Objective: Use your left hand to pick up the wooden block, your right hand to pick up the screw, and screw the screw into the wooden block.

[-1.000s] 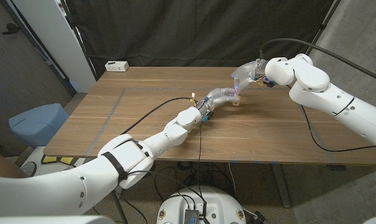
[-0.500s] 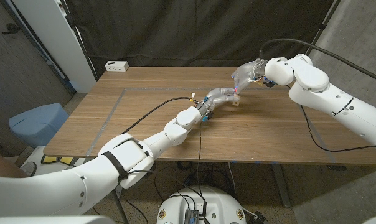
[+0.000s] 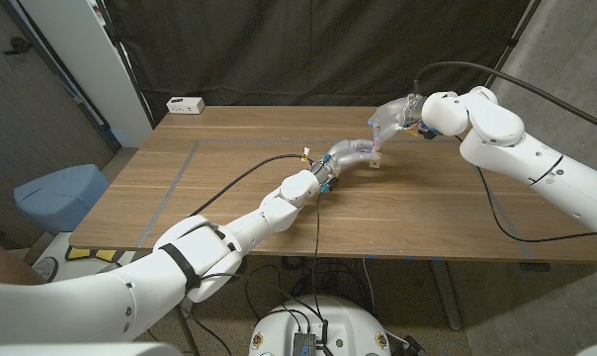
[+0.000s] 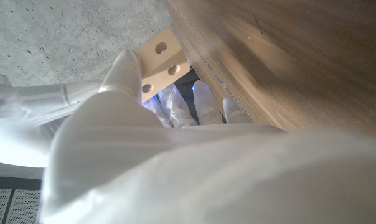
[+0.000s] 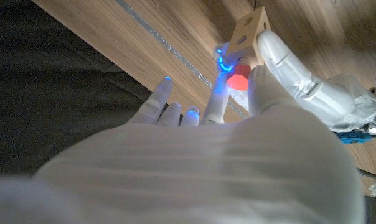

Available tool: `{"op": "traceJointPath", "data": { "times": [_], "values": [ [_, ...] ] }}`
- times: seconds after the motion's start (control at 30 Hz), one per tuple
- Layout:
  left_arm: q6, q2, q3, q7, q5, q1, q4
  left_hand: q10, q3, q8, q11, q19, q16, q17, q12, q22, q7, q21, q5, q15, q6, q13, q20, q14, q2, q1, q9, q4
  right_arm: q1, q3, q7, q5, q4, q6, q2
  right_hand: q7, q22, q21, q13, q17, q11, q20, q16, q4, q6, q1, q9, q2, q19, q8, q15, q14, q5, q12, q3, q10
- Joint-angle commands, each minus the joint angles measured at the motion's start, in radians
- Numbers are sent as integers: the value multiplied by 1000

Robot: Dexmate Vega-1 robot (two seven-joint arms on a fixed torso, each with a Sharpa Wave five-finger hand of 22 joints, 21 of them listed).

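Both hands meet at the wooden block (image 3: 376, 161), far-centre of the bench (image 3: 229, 188). Left hand (image 3: 346, 155) grips the block from the side w/ fingers (image 4: 127, 68) closed round it, holed face left exposed, prob. so the screw can go in. Right hand (image 3: 390, 117) sits just above the block, pinching the red-headed screw (image 5: 239, 81) against it; other fingers (image 5: 159, 99) spread. Looks like threading is underway. White box (image 3: 186, 104) well apart from the block, at the bench's far left corner.
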Motion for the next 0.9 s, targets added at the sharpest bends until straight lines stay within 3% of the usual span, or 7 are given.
{"op": "traceJointPath", "data": {
  "times": [0.03, 0.1, 0.2, 0.5, 0.9],
  "values": [
    [17, 11, 4, 8, 7, 12, -34, 13, 12, 6, -7, 6, -7, 3, 10, 4, 29, 5, 5, -100, 71, 94, -1, 8, 53, -11, 13, 6, -19, 16, -25, 27, -12, -15, -15, 8, 2, 6, 2, 3, 6, -14, 8, 11, 21, -25, 0, 0, 13, 11, -57, 15, -3, 10, -4, 20],
    [19, 13, 4, 9, 7, 15, -41, 13, 12, 6, -7, 7, -7, 2, 9, 4, 29, 5, 5, -100, 71, 94, -1, 8, 53, -11, 13, 6, -23, 20, -30, 35, -14, -19, -17, 11, 2, 6, 2, 3, 16, -19, 10, 13, 26, -32, -1, 1, 17, 13, -57, 23, -3, 11, -8, 28],
    [27, 19, 5, 14, 9, 24, -61, 12, 13, 5, -7, 7, -7, 2, 9, 4, 30, 5, 6, -99, 70, 94, -1, 8, 53, -10, 13, 5, -28, 19, -35, 33, -17, -26, -22, 13, 1, 7, 1, 3, 7, -21, 11, 14, 29, -37, -1, 2, 20, 14, -58, 27, -3, 12, -11, 34],
    [47, 36, 5, 27, 13, 41, -106, 11, 13, 5, -8, 7, -7, 3, 9, 4, 30, 5, 6, -99, 69, 95, 0, 8, 54, -10, 13, 5, -35, 17, -55, 32, -18, -36, -28, 25, 1, 6, 1, 2, 18, -26, 13, 22, 45, -61, -5, 8, 31, 17, -60, 37, -4, 12, -21, 51],
    [55, 41, 6, 27, 14, 46, -121, 10, 13, 5, -8, 6, -7, 3, 8, 4, 30, 5, 6, -99, 69, 95, 1, 8, 54, -10, 13, 5, -49, 15, -66, 21, -30, -58, -33, 35, 1, 6, 0, 1, 26, -28, 15, 31, 101, -93, -12, 17, 44, 32, -65, 52, -6, 11, -34, 69]
  ]
}}
